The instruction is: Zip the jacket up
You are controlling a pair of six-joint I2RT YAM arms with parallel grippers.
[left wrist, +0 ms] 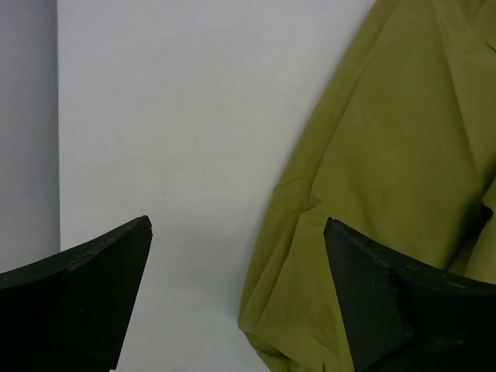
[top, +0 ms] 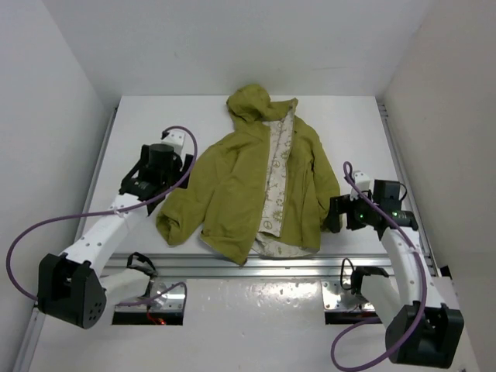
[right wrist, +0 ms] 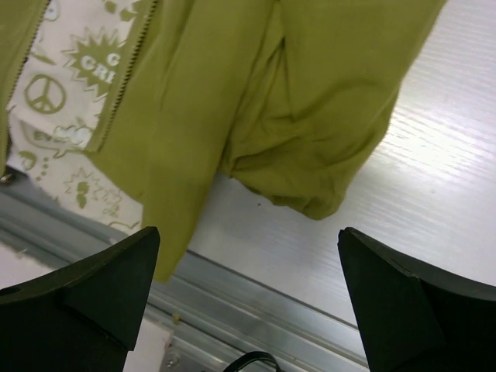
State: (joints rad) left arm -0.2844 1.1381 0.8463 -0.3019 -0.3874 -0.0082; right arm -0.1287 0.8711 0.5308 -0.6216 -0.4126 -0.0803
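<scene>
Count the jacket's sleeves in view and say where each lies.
2: one sleeve lies by the left gripper; the other sleeve lies by the right gripper. None seems hidden.

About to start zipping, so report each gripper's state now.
Left gripper: open, holding nothing, at the edge of the jacket.
Right gripper: open, holding nothing, over the jacket's sleeve end.

The olive-green hooded fabric jacket (top: 225, 194) is plain outside. Its cream printed lining (top: 277, 182) carries pale olive peace signs, starbursts and lettering. The flat white table (top: 147, 124) is unpatterned. The left gripper (left wrist: 236, 302) and right gripper (right wrist: 248, 294) are matt black, and the left arm's looping cable (top: 23, 240) is purple.
</scene>
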